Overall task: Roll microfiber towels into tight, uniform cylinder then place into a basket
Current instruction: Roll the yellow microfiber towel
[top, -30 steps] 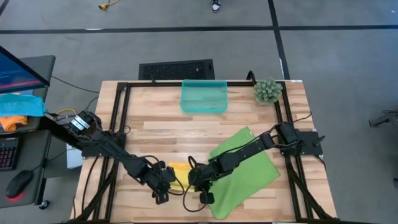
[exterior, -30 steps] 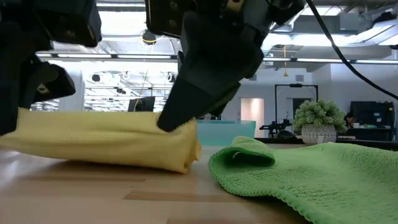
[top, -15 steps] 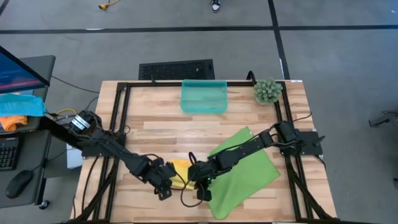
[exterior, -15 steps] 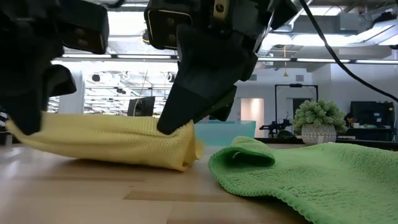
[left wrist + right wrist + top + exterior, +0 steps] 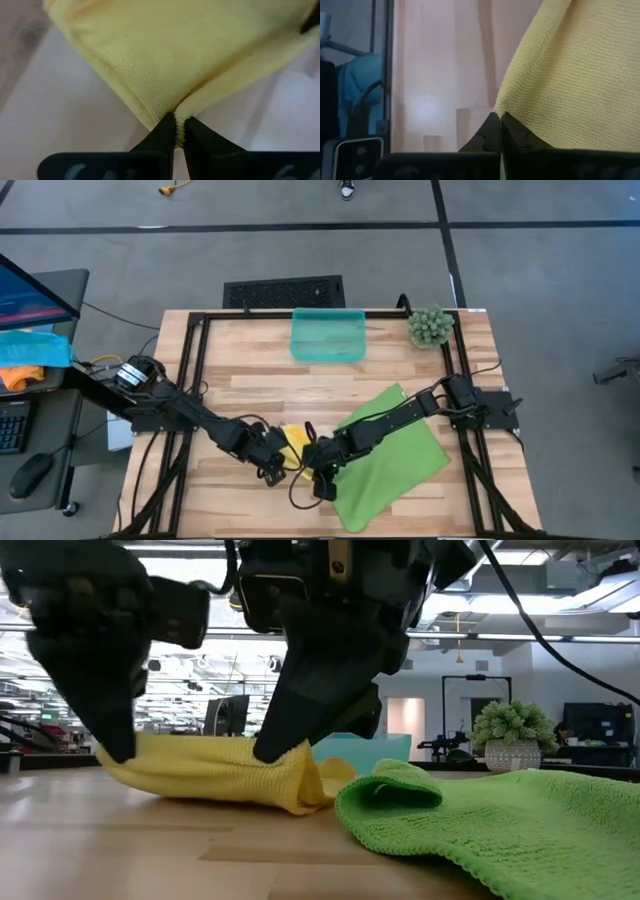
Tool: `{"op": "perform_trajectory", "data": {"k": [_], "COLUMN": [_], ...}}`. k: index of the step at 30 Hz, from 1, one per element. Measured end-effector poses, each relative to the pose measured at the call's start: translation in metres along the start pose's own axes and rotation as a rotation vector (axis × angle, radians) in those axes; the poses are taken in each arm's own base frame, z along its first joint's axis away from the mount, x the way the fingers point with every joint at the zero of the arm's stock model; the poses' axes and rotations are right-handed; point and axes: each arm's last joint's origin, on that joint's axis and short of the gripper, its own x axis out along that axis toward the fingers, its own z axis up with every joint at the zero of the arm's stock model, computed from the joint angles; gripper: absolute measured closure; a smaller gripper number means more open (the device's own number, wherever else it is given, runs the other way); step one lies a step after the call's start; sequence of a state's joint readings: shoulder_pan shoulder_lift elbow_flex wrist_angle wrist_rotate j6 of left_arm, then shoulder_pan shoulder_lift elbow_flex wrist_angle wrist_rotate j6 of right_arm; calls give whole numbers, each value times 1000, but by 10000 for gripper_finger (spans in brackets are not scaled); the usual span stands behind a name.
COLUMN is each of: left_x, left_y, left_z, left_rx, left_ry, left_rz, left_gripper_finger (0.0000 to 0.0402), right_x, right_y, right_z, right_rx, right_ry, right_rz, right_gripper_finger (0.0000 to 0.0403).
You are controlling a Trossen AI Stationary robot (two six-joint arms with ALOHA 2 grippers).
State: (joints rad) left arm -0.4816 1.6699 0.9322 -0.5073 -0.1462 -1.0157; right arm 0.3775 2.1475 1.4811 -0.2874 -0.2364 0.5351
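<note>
Both grippers, left gripper (image 5: 276, 469) and right gripper (image 5: 318, 473), pinched the folded yellow towel (image 5: 293, 448) at lower centre of the high view; uneven pulling could have loosened it.

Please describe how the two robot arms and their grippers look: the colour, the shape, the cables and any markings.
Both arms are black and jointed, with black cables looping below them. The left gripper and right gripper each end in two dark, pointed fingers. The left arm carries a white label near its base.

Yellow towel (image 5: 292, 444), lime green towel (image 5: 400, 455), translucent teal basket (image 5: 327, 337), pale wooden table (image 5: 250, 370).
</note>
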Motion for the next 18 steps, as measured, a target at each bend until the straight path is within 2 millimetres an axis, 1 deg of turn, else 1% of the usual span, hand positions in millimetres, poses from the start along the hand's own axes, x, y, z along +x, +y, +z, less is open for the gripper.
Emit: {"op": "perform_trajectory", "data": {"k": [3, 6, 9, 11, 13, 18], "left_x": [4, 7, 9, 9, 10, 10], "left_y": [8, 16, 20, 22, 24, 29], "left_z": [5, 11, 16, 18, 20, 20], "left_rx": [-28, -58, -84, -112, -131, -147], "left_ry": [7, 10, 10, 11, 7, -9], "left_rz": [8, 18, 23, 23, 30, 79], "left_gripper_finger": [386, 386, 385, 385, 385, 385], "right_x": [0, 0, 0, 0, 0, 2], "right_y": [0, 0, -1, -2, -2, 2], "right_z": [0, 0, 0, 1, 1, -4], "right_rx": [1, 0, -8, -9, -11, -27], "right_ry": [-4, -9, -16, -29, -35, -17], "right_rz": [-8, -11, -24, -49, -67, -56], "right_gripper_finger": [387, 396, 395, 382, 360, 310]}}
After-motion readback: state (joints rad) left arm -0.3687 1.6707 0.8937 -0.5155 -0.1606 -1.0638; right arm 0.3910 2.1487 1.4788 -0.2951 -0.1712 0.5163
